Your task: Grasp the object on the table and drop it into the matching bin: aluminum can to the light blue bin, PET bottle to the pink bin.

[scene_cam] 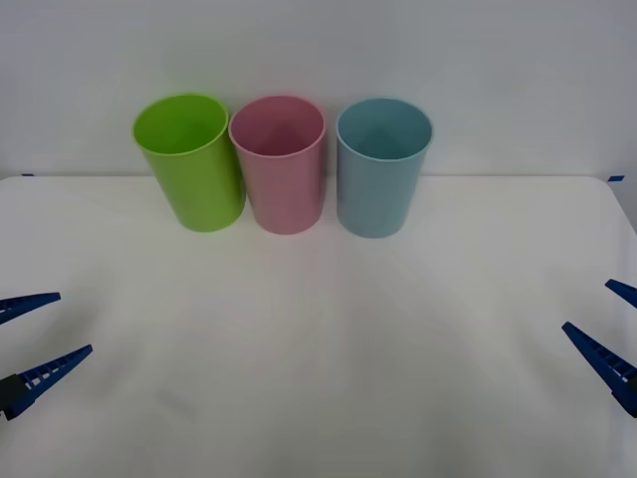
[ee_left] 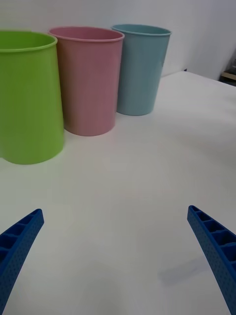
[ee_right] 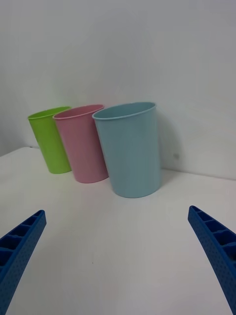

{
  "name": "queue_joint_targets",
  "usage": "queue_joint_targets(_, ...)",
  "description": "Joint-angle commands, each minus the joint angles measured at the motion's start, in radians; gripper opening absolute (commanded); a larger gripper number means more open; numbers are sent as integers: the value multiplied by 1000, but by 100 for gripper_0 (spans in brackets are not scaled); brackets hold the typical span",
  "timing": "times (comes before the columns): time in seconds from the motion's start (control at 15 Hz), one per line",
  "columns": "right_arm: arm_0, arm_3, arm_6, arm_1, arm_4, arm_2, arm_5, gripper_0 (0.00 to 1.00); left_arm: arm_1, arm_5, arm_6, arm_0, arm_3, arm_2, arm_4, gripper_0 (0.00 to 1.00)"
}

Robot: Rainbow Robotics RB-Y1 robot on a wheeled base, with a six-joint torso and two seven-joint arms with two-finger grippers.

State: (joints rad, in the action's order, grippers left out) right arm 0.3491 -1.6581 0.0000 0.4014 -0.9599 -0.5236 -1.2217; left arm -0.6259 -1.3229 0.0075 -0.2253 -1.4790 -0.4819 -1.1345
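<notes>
At back of table (scene_cam: 318,378): lime green bin (scene_cam: 189,161), pink bin (scene_cam: 279,164), light blue bin (scene_cam: 383,166) in row, upright. PET bottle not on tabletop; cannot tell whether inside pink bin (interior looks bare from above). Left gripper (scene_cam: 28,339) low at left edge, fingers wide, holding nothing. Right gripper (scene_cam: 612,329) at right edge, likewise wide, holding nothing. Judgement: either drop finished or object not yet placed.

A wide white table (scene_cam: 318,398) fills the lower part of the front view, its far edge running across the frame above the middle. Three tall cups stand upright on it in a row near that far edge, upper centre of the frame: a lime green bin (scene_cam: 189,164) leftmost, the pink bin (scene_cam: 281,164) just beside it, the light blue bin (scene_cam: 380,167) rightmost.
</notes>
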Motion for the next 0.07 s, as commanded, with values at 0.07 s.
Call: queue_joint_targets(0.07,0,0,0,0,0,0,0,100,0,1,0,0,0,0,-1,100)
